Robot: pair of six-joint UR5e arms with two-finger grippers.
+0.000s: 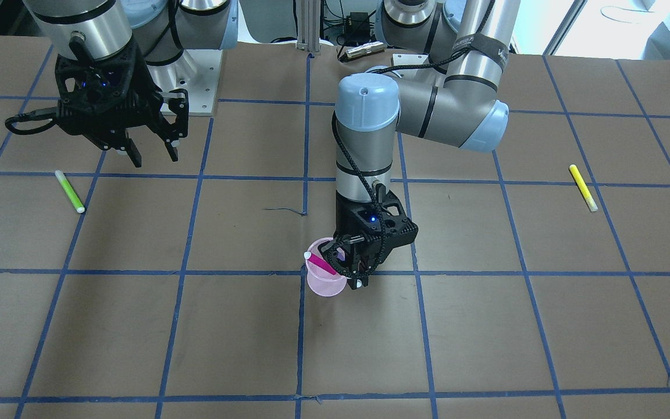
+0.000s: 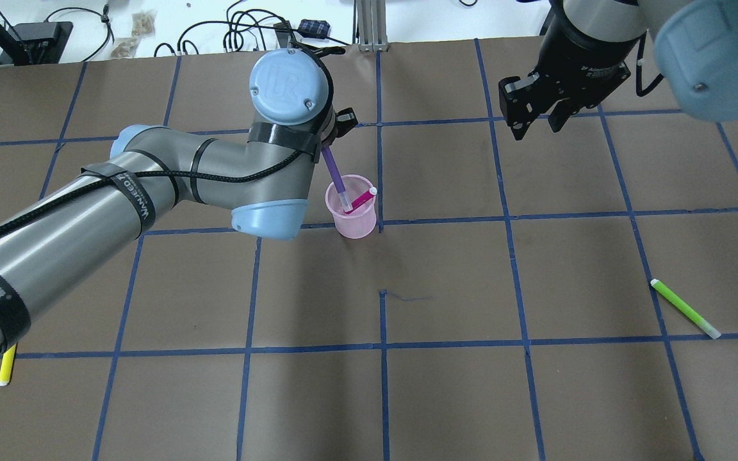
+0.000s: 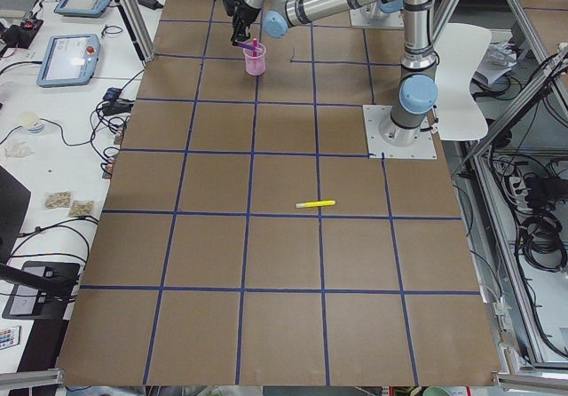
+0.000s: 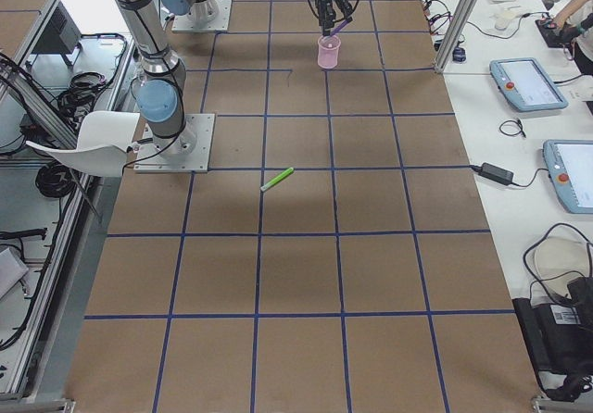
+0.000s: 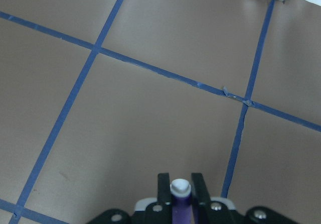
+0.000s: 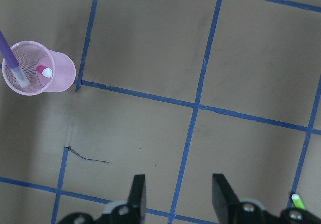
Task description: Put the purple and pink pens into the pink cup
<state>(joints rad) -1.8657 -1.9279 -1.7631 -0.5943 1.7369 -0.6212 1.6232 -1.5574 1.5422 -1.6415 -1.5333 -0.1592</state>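
- Across whole scene: brown table [image 2: 446,384] w/ blue tape grid.
- Left arm [image 2: 151,186] comes in from near-left and reaches to table centre. Its wrist hides most of its gripper from overhead. Blue cap carries "UR" logo; black strap has white print, only partly legible.
- Right arm [image 2: 599,38] hangs at far-right, well apart from cup.
- Right gripper [image 2: 537,127]: fingers part open, nothing between them, above bare table.
- Left gripper [image 1: 353,273]: fingers closed tight on top end of purple pen, just above cup's far-left rim.
- Pink cup [image 2: 357,224]: upright, approx. centre of table, beside a tape crossing.
- Purple pen [image 2: 336,176]: lower end inside cup, tilted up to far-left into the grip.
- Pink pen [image 2: 362,200]: inside cup, leaning on right rim, white tip up.
- Green pen [image 2: 683,308]: flat on table, near-right, well clear.
- Yellow pen [image 2: 5,368]: flat at near-left edge, top part hidden under left arm overhead.
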